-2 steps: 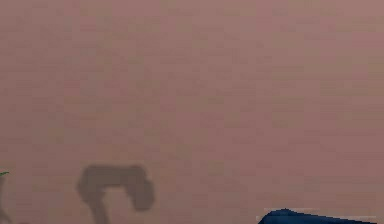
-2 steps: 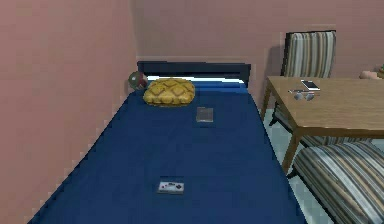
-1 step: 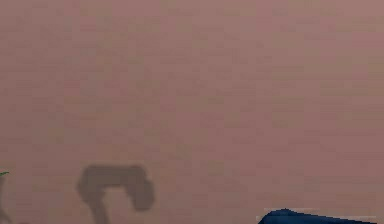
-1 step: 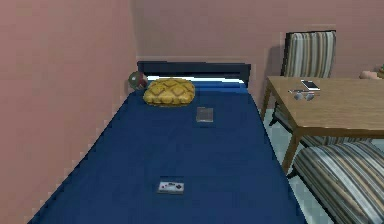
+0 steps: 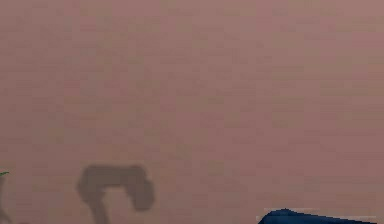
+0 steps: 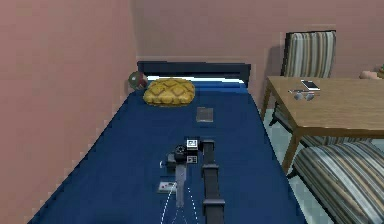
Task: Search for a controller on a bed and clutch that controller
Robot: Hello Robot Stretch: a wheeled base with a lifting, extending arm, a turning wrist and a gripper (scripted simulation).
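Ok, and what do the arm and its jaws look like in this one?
The arm is a dark bar, square in section. At its far end sit two small white squares with black marks. Beside them is the gripper: a dark body with two thin jaws. No cables can be made out.

No text, number, brand or sign readable from my cameras. White squares [image 6: 188,150] at far end of my arm [image 6: 211,185] bear black marks — blocky patterns, no letters I can make out. Grey flat thing [image 6: 205,115] on bed [image 6: 120,150] — too small to tell any print.
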